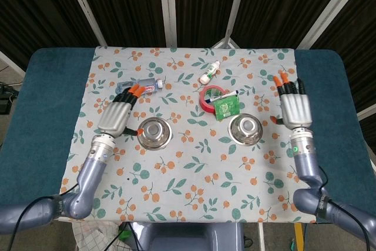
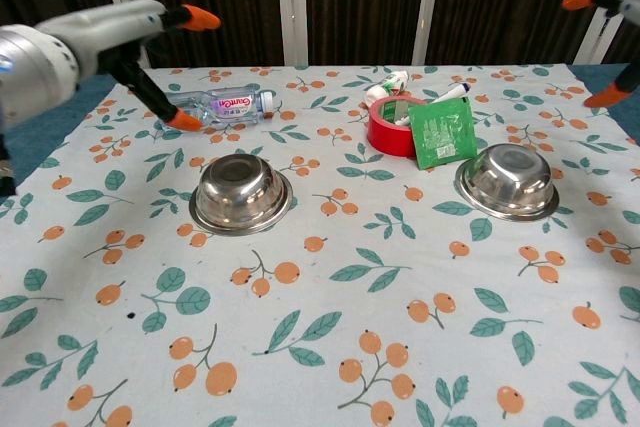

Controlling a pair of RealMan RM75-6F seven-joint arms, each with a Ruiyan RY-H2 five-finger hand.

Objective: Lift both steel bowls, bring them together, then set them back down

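Observation:
Two steel bowls sit upside down on the floral cloth: the left bowl (image 1: 154, 132) (image 2: 240, 193) and the right bowl (image 1: 246, 129) (image 2: 507, 180). My left hand (image 1: 118, 114) (image 2: 120, 32) hovers to the left of its bowl, raised off the cloth, fingers spread and empty. Out past the right bowl, my right hand (image 1: 294, 104) (image 2: 607, 9) is lifted high, fingers apart, holding nothing; only its fingertips show in the chest view. Neither hand touches a bowl.
A red tape roll (image 1: 210, 98) with a green packet (image 1: 225, 107) leaning on it lies just behind the right bowl. A water bottle (image 1: 138, 86) lies behind the left hand. A small white bottle (image 1: 210, 73) sits further back.

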